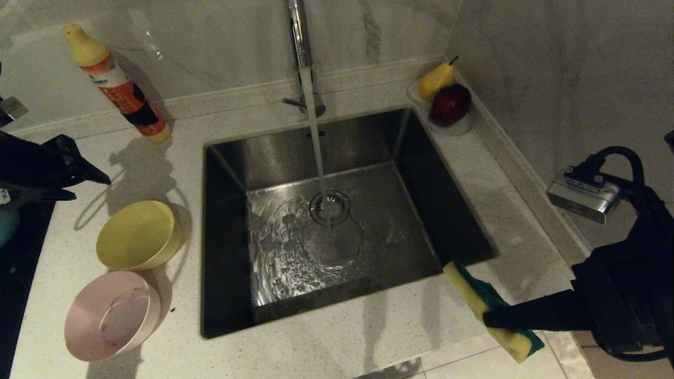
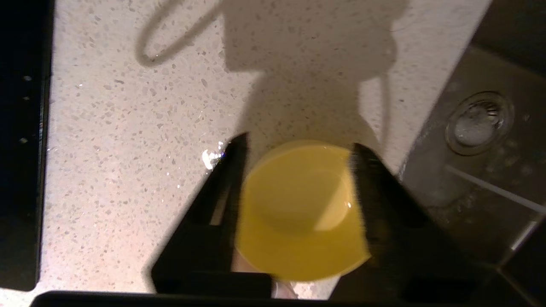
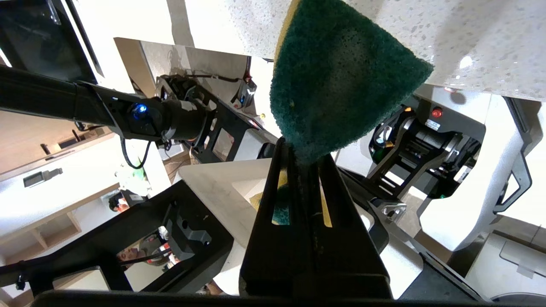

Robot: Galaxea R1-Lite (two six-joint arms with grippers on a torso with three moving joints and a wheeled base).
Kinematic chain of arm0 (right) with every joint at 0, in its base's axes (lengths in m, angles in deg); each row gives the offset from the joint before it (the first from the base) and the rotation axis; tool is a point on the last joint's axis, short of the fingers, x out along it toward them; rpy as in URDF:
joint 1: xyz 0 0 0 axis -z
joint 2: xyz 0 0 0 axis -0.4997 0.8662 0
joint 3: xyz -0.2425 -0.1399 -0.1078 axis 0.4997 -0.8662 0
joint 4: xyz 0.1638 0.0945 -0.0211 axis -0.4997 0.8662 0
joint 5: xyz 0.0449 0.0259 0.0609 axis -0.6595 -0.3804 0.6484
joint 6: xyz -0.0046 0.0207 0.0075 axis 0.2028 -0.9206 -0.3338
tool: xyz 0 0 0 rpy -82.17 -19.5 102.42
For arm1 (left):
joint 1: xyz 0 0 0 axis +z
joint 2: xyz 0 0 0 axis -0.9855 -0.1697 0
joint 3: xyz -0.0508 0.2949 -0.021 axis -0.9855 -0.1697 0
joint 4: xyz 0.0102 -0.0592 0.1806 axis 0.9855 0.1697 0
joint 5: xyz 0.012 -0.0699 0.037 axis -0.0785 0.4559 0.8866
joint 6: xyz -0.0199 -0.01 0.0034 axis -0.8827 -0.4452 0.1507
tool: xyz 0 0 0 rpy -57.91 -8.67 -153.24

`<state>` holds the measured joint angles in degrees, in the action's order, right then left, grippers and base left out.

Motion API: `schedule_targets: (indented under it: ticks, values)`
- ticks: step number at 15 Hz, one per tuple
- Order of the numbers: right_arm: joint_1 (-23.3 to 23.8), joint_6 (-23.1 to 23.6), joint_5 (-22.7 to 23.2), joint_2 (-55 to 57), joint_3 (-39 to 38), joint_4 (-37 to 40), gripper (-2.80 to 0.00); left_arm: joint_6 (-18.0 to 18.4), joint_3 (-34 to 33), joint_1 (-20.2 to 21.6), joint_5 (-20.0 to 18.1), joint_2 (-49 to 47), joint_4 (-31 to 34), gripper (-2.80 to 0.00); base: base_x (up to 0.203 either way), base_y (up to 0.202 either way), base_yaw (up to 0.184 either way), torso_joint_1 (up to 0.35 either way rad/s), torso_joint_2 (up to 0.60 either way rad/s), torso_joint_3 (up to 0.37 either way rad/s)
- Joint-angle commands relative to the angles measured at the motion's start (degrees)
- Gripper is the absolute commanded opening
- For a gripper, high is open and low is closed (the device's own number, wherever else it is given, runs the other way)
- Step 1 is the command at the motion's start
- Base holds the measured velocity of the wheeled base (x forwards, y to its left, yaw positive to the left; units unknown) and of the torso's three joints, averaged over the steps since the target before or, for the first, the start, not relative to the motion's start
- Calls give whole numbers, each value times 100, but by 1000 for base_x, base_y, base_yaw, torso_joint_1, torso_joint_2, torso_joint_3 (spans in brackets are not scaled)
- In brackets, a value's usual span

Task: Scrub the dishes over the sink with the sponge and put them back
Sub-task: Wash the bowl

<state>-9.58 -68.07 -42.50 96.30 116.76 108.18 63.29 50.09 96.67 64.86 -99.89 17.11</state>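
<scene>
The yellow bowl (image 1: 138, 235) rests tilted on the counter left of the sink (image 1: 274, 152), beside the pink bowl (image 1: 110, 316), which has brownish smears. My left gripper (image 1: 92, 189) hangs open above and behind the yellow bowl, apart from it. In the left wrist view the yellow bowl (image 2: 298, 213) shows below, between the spread fingers of that gripper (image 2: 300, 143). A sliver of light blue bowl (image 1: 5, 223) peeks in at the far left. My right gripper (image 1: 489, 318) is shut on the sponge (image 1: 492, 310) over the counter by the sink's front right corner; its green face (image 3: 341, 76) sticks out past the gripper (image 3: 300, 151).
Water runs from the chrome tap (image 1: 301, 42) onto the drain strainer (image 1: 329, 206). A detergent bottle (image 1: 118, 84) leans at the back left. A white dish (image 1: 458, 129) with a pear and a red fruit sits at the back right. A black hob (image 1: 21, 263) borders the counter's left side.
</scene>
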Motion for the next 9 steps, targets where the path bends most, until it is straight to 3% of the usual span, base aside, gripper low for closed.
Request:
schedule_targets:
  ticks: [1, 3, 9]
  values:
    - [63, -8, 18, 16, -3, 6, -280, -12, 15, 8, 106, -288, 13, 0, 0, 0, 0, 0, 0, 0]
    - [98, -8, 22, 17, -12, 6, -280, 1, 33, 8, 501, -430, 3, 0, 0, 0, 0, 0, 0, 0]
    - [107, -8, 22, 41, -12, 6, -280, -21, -52, -1, 463, -479, 13, 0, 0, 0, 0, 0, 0, 0]
